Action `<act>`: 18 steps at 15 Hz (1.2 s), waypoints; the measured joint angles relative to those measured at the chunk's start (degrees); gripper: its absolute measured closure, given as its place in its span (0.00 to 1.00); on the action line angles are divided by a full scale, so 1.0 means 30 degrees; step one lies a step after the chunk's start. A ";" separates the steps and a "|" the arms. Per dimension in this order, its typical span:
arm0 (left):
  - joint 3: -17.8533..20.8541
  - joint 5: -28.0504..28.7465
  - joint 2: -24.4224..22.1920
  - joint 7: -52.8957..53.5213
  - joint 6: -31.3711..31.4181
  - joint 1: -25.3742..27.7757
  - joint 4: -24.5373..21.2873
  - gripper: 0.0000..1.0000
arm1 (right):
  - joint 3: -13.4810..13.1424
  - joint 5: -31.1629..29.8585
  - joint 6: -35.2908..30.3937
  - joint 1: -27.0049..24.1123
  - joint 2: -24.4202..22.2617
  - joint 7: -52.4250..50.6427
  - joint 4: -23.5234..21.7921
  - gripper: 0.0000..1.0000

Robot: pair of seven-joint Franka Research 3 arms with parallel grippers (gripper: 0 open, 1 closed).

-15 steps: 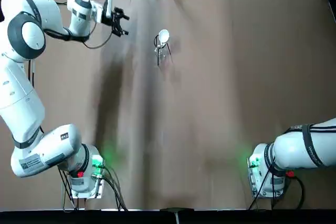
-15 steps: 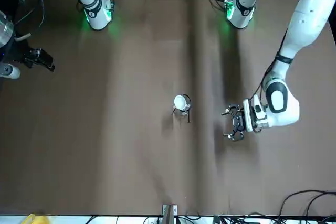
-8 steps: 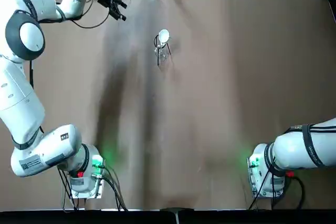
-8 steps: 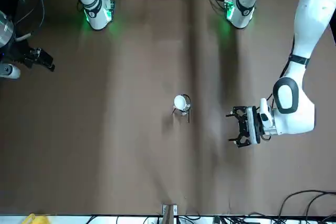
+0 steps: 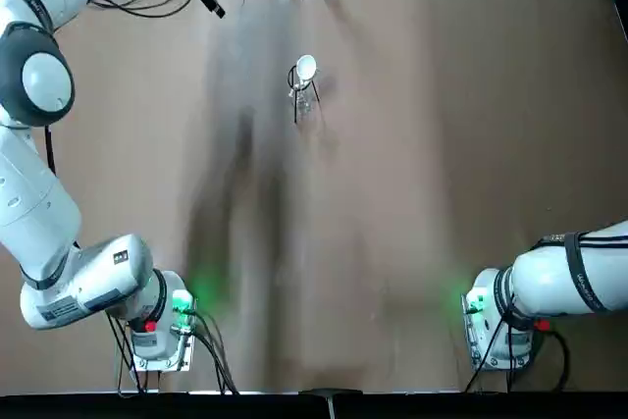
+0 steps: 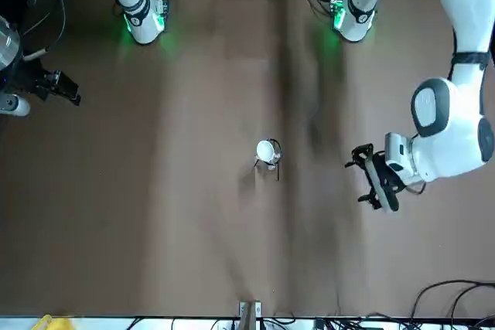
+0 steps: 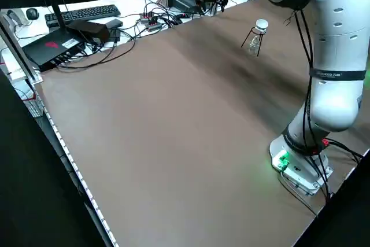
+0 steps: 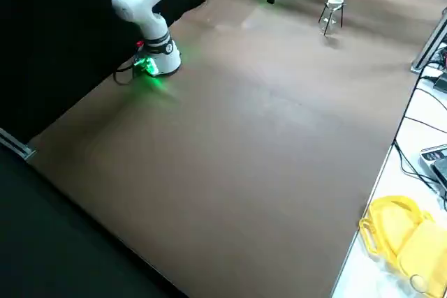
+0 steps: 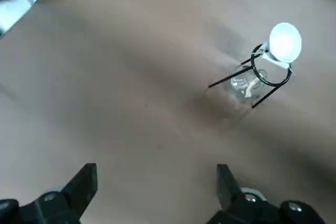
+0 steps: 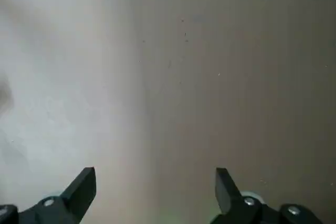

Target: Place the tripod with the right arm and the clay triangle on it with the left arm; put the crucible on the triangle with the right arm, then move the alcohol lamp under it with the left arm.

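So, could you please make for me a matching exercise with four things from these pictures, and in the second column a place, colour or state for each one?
Things:
1. crucible
2. left pincer
3. yellow item
4. alcohol lamp

Descriptions:
A. open, nothing between its fingers
B. clear glass, low among the legs of the tripod
C. white, at the top of the stand
D. on the white surface past the brown table's far edge

Right pairs: 1-C, 2-A, 3-D, 4-B
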 joint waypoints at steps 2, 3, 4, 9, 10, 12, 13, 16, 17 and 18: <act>-0.0003 0.1767 -0.0936 -0.3759 -0.1003 -0.0051 -0.0002 0.00 | 0.0000 0.0000 0.0000 0.0000 0.0000 0.0000 0.0000 0.00; -0.0004 0.2630 -0.1430 -0.5929 -0.1674 -0.0060 -0.0003 0.00 | 0.0000 0.0000 0.0000 0.0000 0.0000 0.0000 0.0001 0.00; -0.0004 0.3438 -0.1929 -0.8258 -0.2463 -0.0088 0.0000 0.00 | 0.0000 0.0000 0.0000 0.0000 0.0000 0.0000 0.0000 0.00; -0.0001 0.5943 -0.5100 -1.9528 -0.8496 -0.0227 0.0020 0.00 | 0.0000 0.0000 0.0000 0.0000 0.0000 0.0002 -0.0001 0.00; 0.0004 0.6368 -0.5693 -2.0749 -0.9151 -0.0208 0.0026 0.00 | 0.0000 0.0000 0.0000 0.0000 0.0000 0.0002 0.0001 0.00; 0.0038 0.7030 -0.6858 -2.3113 -0.9825 -0.0153 0.0037 0.00 | 0.0000 0.0000 0.0000 0.0000 0.0000 0.0002 0.0000 0.00; 0.0060 0.7109 -0.7353 -2.4066 -0.9984 -0.0155 0.0037 0.00 | 0.0000 0.0000 0.0000 0.0000 0.0000 0.0002 0.0000 0.00; 0.0061 0.7128 -0.7998 -2.5643 -1.0377 -0.0186 0.0026 0.00 | 0.0000 0.0000 0.0000 0.0000 0.0000 0.0002 0.0000 0.00; 0.0063 0.7154 -0.7998 -2.5769 -1.0425 -0.0185 0.0025 0.00 | 0.0000 0.0000 0.0000 0.0000 0.0000 0.0002 0.0000 0.00; 0.0075 0.7173 -0.7985 -2.5893 -1.0458 -0.0182 0.0021 0.00 | 0.0000 0.0000 0.0000 0.0000 0.0000 0.0002 0.0000 0.00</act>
